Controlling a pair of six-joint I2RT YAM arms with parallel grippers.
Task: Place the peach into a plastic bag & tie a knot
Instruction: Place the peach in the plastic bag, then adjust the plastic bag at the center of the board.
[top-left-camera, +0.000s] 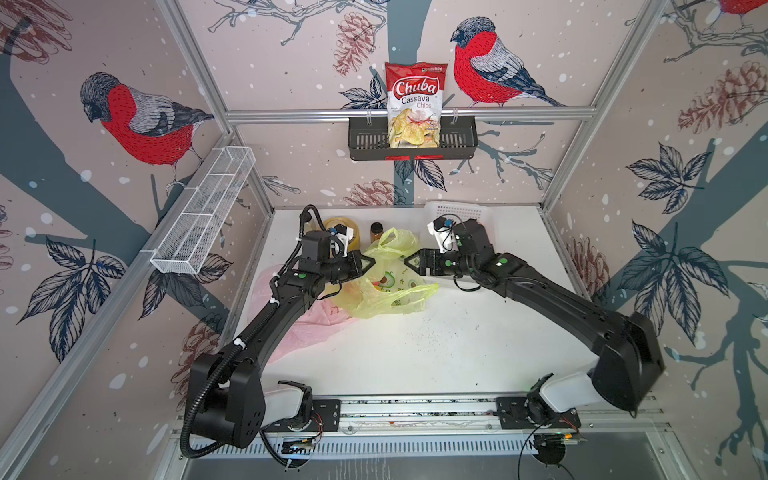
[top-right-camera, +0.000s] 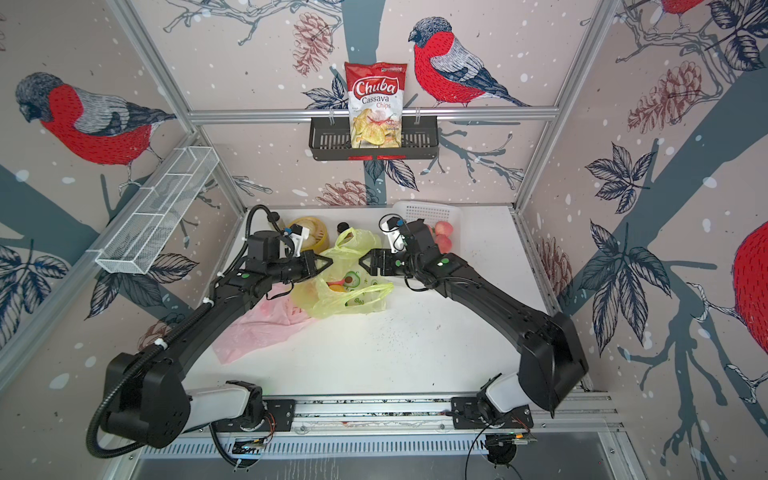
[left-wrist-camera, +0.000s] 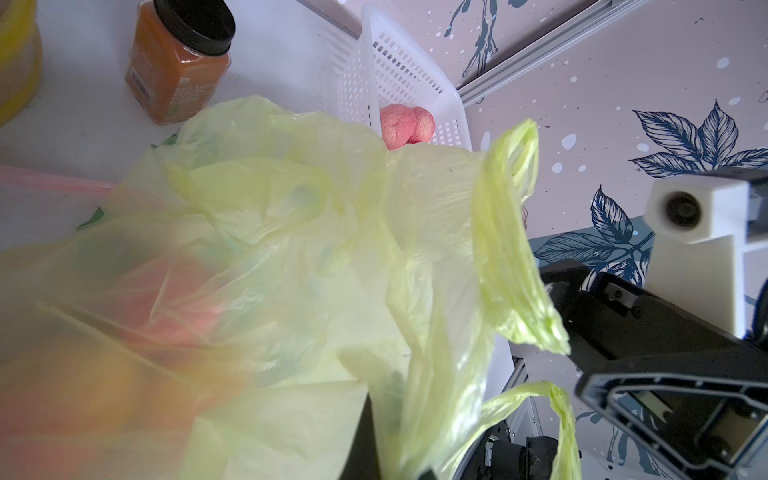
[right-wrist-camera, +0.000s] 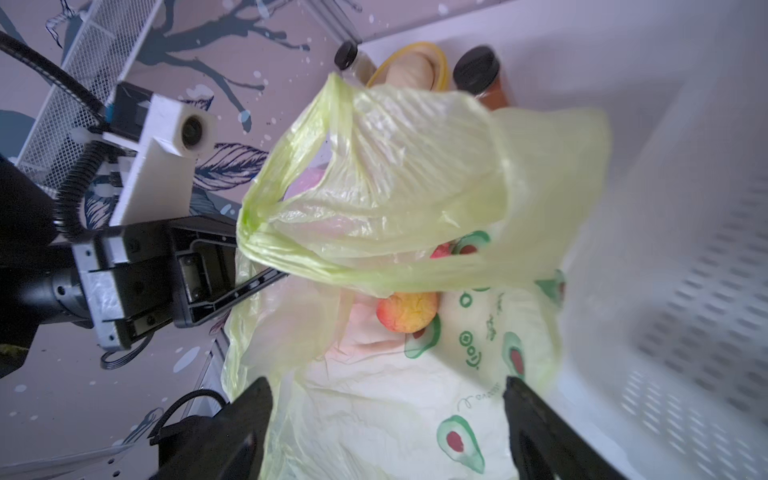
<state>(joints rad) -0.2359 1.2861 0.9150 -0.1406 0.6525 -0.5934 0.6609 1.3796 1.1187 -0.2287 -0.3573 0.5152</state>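
Peach lies inside the yellow-green plastic bag, low down in it. It shows best in the right wrist view. The bag sits on the white surface between the two arms.

The left arm comes up from the front rail, bends at the elbow and points sideways toward the middle. The left jaws are together, pinched on one handle of the bag, and they hold that handle up off the surface. The right arm does the same from the other side. So both arms point at each other, tip near tip, over the bag. The right jaws are wide apart and hold nothing, and the bag's plastic is just in front of them.

The bag has little avocado pictures and green writing, too crumpled to read. A red and white snack bag stands in a black basket on the back wall and says "Chuba Cassava Chips". A jar with a black lid and brown stuff inside stands behind the plastic bag. Its label is too blurry to read. More peaches lie in a white basket near the right arm. A pink bag lies flat under the left arm.
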